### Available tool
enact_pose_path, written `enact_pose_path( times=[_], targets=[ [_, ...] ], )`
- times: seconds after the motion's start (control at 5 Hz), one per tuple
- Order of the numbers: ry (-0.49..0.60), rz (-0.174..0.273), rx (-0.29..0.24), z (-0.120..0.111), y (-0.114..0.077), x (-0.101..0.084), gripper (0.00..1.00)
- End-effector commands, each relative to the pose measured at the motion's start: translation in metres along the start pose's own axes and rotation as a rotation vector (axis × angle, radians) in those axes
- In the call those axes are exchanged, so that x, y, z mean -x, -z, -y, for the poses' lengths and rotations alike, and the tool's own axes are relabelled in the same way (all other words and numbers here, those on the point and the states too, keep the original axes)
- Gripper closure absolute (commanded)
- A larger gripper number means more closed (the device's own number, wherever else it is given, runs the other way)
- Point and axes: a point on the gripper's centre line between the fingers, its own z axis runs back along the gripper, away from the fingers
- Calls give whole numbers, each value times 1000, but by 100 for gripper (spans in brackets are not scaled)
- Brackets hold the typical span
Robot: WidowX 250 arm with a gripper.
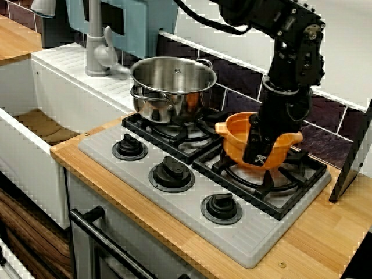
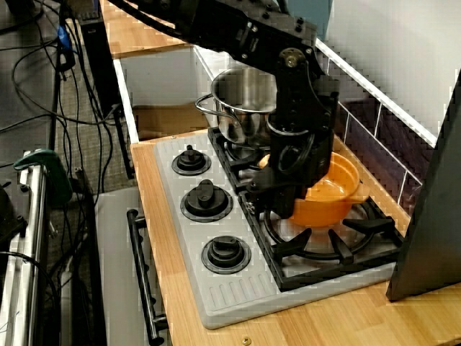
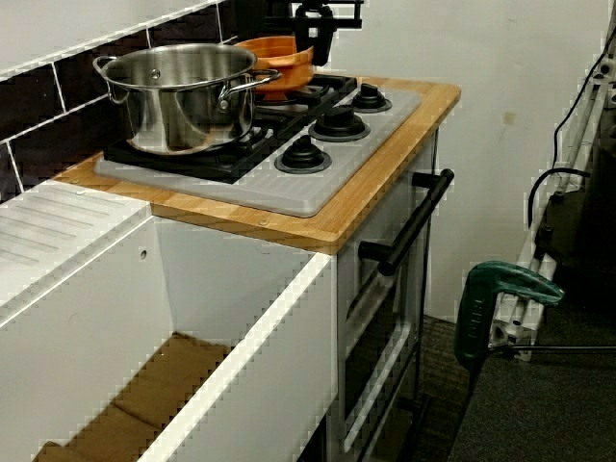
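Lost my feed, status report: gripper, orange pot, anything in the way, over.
Gripper at front rim of orange pot, grip unclear. Pot just above burner grate. Steel pot close beside it.

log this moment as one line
gripper: at orange pot rim, grip unclear | orange pot: upright just above stove burner | steel pot: upright on next burner

Arm [image 1: 289, 70] all black, chunky segmented housings. Silver screws [image 1: 308, 32] dotting round joint above gripper [image 1: 258, 156]. Black cable [image 1: 200, 18] running off upper link. Small white marking low on gripper.
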Motion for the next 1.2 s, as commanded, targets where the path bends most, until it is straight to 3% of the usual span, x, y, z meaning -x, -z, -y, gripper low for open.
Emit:
enact_pose_path(
  times=[0.0, 0.4, 0.8, 1.0],
  targets=[
    [-19, 110, -37, -1, -51, 18, 100],
    [-23, 124, -30, -2, -59, 23, 100],
    [-5, 9, -19, 11, -28, -1, 100],
    [-9, -11, -8, 14, -21, -6, 100]
  ],
)
